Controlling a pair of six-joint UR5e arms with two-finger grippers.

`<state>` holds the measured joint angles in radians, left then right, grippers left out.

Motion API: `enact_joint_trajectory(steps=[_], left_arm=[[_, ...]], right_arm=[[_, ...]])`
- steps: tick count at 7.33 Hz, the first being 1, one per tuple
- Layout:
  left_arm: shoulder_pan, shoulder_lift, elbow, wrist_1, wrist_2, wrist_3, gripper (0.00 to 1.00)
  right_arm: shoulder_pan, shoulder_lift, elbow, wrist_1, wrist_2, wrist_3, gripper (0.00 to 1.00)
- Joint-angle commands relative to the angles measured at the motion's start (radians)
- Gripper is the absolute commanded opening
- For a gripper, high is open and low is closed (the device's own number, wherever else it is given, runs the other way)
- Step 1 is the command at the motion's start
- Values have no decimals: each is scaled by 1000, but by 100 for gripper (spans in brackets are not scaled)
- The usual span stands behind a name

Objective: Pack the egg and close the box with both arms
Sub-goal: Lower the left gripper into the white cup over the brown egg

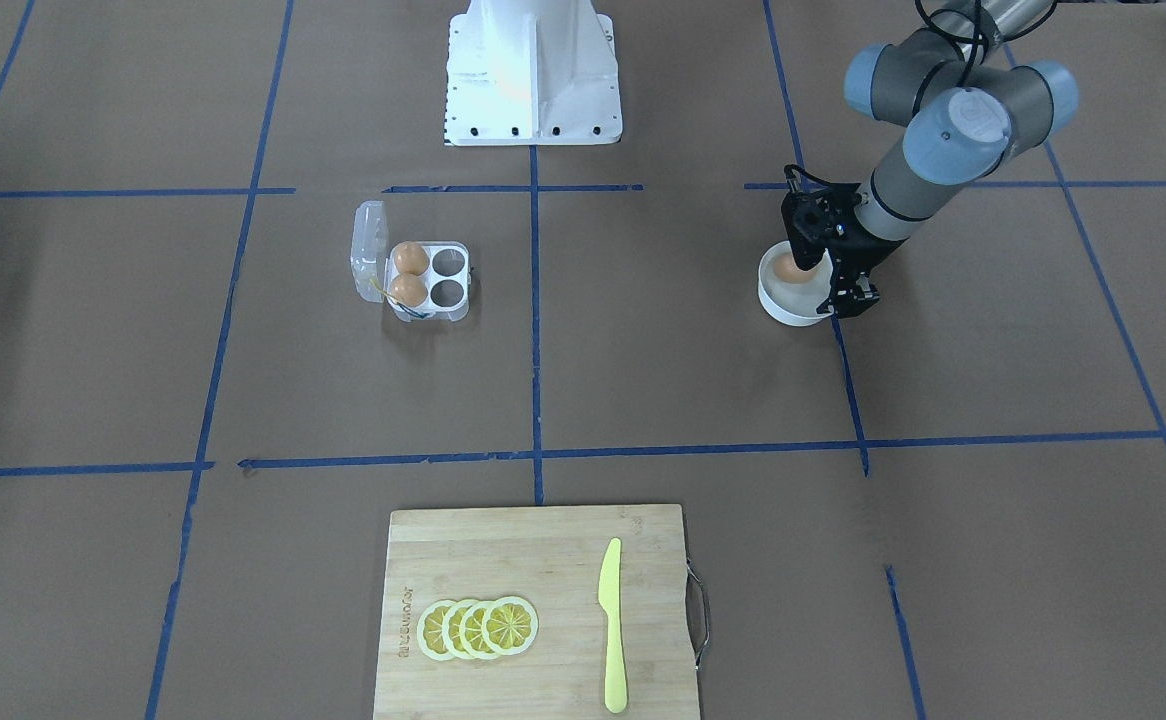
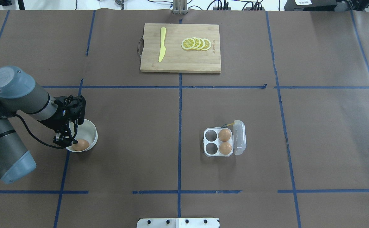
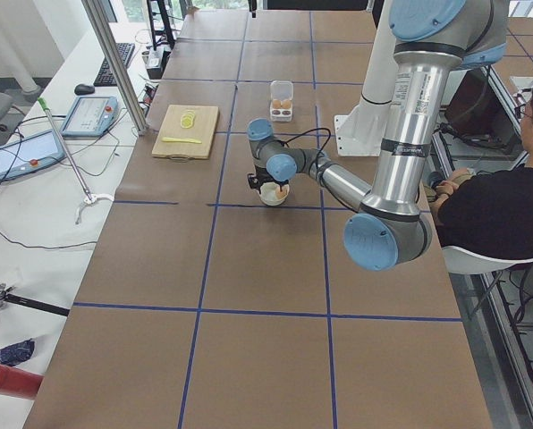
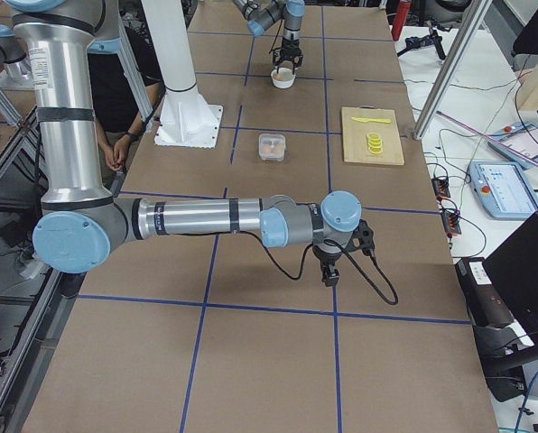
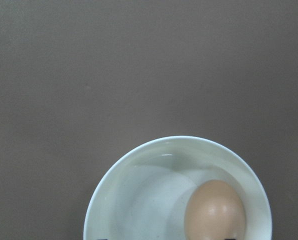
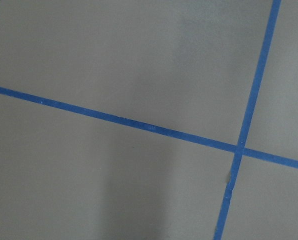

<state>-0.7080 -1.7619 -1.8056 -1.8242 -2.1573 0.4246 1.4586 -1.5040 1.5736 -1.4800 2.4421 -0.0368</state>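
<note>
One egg (image 2: 80, 144) lies in a round white bowl (image 2: 91, 128) at the table's left. My left gripper (image 2: 65, 138) hangs over the bowl's near-left rim, jaws apart, with the egg just beside them and not held. The left wrist view shows the egg (image 5: 215, 210) low in the bowl (image 5: 139, 165). The clear box (image 2: 210, 142) sits right of centre with its lid (image 2: 239, 136) standing open. Two eggs (image 2: 225, 141) fill the cells next to the lid; the other two cells are empty. My right gripper (image 4: 330, 271) shows only in the exterior right view, low over bare table; I cannot tell if it is open.
A wooden cutting board (image 2: 180, 60) at the far middle carries a yellow knife (image 2: 162, 44) and lemon slices (image 2: 196, 43). The white pedestal (image 1: 533, 70) stands at the robot's edge. A seated person (image 3: 499, 206) is beside the table. Blue tape lines cross the brown surface.
</note>
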Motion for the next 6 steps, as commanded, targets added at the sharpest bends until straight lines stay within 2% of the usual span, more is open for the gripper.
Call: enact_joint_trajectory(steps=[1,6], left_arm=[[2,-16,2,3,2,0,82],[16,-14,8,5,1,-10,83]], right_arm=[[-3,1,0,1,2,1,100],[-20,1,-1,0,-2,0,100]])
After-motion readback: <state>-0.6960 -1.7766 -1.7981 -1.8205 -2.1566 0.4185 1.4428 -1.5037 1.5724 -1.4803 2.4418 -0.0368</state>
